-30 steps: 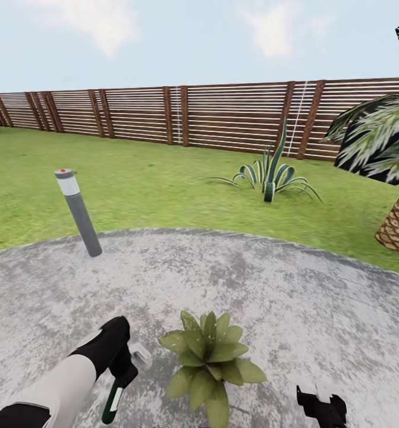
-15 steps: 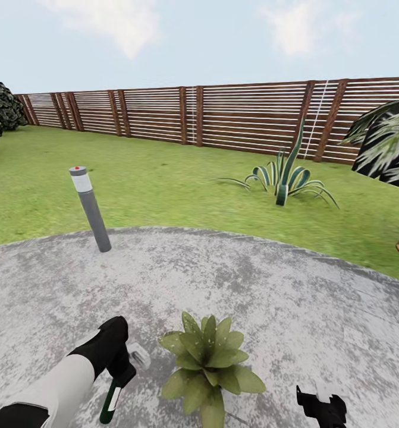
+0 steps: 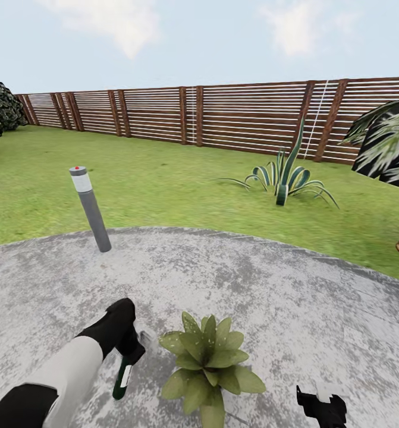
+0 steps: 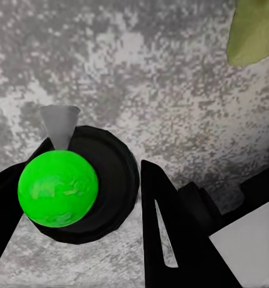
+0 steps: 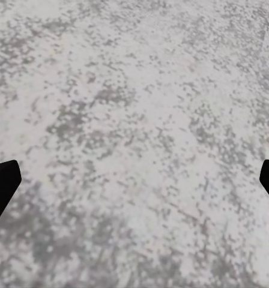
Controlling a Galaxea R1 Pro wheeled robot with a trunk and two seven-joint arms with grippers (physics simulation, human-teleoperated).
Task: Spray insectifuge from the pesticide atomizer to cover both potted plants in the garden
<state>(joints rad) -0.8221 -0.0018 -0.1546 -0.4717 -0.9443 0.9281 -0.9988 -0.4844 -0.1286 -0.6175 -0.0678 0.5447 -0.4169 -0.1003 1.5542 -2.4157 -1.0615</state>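
My left gripper [image 3: 131, 352] is shut on the pesticide atomizer [image 3: 123, 378], a slim dark green bottle with a white label band that hangs down over the patio. In the left wrist view the atomizer [image 4: 57, 188] shows end-on, with a bright green round top and a grey nozzle between the black fingers [image 4: 164, 228]. One potted plant [image 3: 208, 362], a low rosette of broad green leaves, stands just right of the bottle, and one of its leaves [image 4: 254, 30] shows beside the bottle. My right gripper [image 3: 321, 407] hangs open at the lower right, over bare stone [image 5: 134, 144].
The round grey stone patio [image 3: 270, 285] lies under both arms, ringed by lawn [image 3: 163, 184]. A grey lamp post [image 3: 91, 208] stands at its left edge. A striped agave [image 3: 285, 178] and a palm [image 3: 389, 142] grow to the right, before the slatted fence [image 3: 223, 119].
The view first panned left, then held still. My left arm has since pushed forward and slightly right, carrying the bottle closer to the plant. The right gripper has not moved.
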